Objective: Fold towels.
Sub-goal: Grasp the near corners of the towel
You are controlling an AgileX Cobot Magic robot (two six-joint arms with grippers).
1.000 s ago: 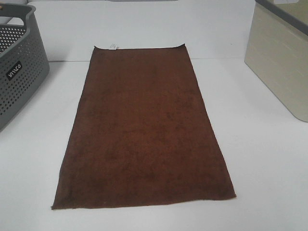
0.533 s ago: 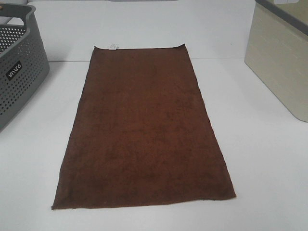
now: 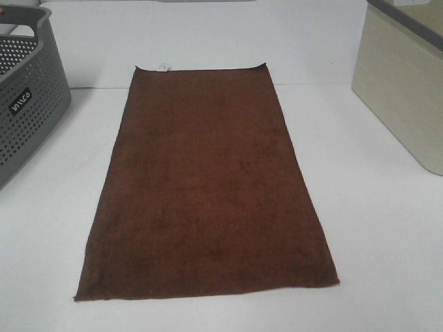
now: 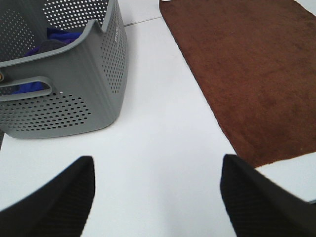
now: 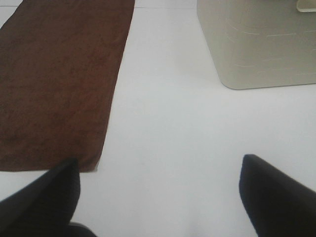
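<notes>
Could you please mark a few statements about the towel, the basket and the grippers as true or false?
1. The towel lies flat and unfolded on the table. True.
2. The left gripper is shut on a towel corner. False: it is open over bare table and holds nothing.
3. The basket is empty. False: blue cloth lies in it.
4. The tag sits on the towel's far short edge in the high view. True.
5. The right gripper is open. True.
</notes>
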